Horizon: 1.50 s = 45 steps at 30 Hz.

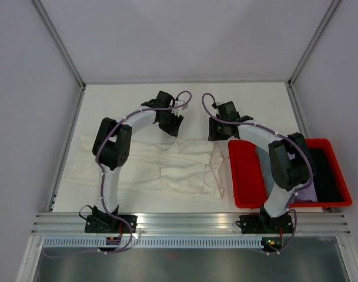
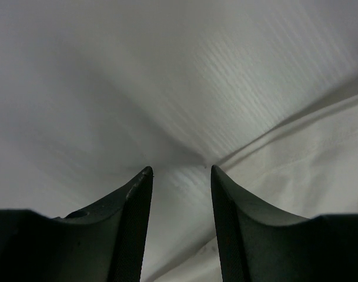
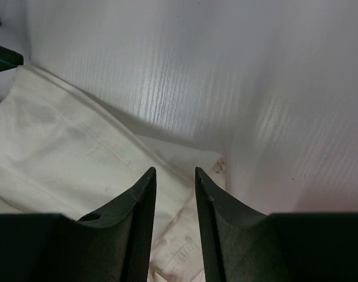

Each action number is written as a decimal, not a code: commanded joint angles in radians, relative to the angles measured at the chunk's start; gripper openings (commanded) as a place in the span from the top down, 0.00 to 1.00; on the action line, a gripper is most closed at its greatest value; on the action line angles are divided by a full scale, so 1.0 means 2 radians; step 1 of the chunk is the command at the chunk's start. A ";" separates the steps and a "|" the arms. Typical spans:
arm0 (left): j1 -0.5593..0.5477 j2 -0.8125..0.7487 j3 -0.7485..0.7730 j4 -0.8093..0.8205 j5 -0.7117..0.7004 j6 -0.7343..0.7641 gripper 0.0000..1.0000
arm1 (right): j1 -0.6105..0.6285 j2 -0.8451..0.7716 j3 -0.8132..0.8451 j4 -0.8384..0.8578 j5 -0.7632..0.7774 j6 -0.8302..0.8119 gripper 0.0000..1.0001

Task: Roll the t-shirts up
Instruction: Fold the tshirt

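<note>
A wrinkly cream t-shirt (image 1: 167, 167) lies spread flat across the table, partly folded near its right end. My left gripper (image 1: 173, 126) hovers at the shirt's far edge. In the left wrist view it (image 2: 181, 170) is open over bare table, with the shirt's edge (image 2: 308, 170) to its right. My right gripper (image 1: 217, 132) stands over the shirt's far right corner. In the right wrist view it (image 3: 176, 170) is open with a narrow gap, and the cream cloth (image 3: 67, 153) lies under it, nothing pinched.
A red bin (image 1: 243, 176) sits at the right, close to the shirt's right end, holding a black shirt (image 1: 327, 170) and a lilac one (image 1: 308, 192). White walls enclose the table on three sides. The right arm reaches over the bin's left part.
</note>
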 commanded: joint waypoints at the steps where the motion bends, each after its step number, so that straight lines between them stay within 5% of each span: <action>1: -0.002 0.022 0.043 -0.004 0.048 -0.041 0.50 | -0.002 -0.027 -0.011 0.016 -0.009 -0.004 0.62; 20: -0.003 0.004 0.006 -0.038 0.089 -0.043 0.55 | -0.005 -0.022 -0.038 0.036 -0.020 0.012 0.72; 25: -0.003 0.001 0.007 -0.038 0.101 -0.050 0.74 | -0.005 -0.018 -0.034 0.027 -0.001 0.004 0.69; 29: -0.003 -0.013 0.005 -0.038 0.111 -0.052 0.97 | -0.005 -0.015 -0.037 0.035 -0.017 0.007 0.89; 32: -0.002 -0.026 0.000 -0.037 0.107 -0.048 0.98 | -0.005 -0.016 -0.038 0.039 -0.022 0.008 0.99; 45: -0.002 -0.066 -0.023 -0.023 0.125 -0.035 0.98 | -0.005 -0.051 -0.047 0.032 -0.038 0.007 1.00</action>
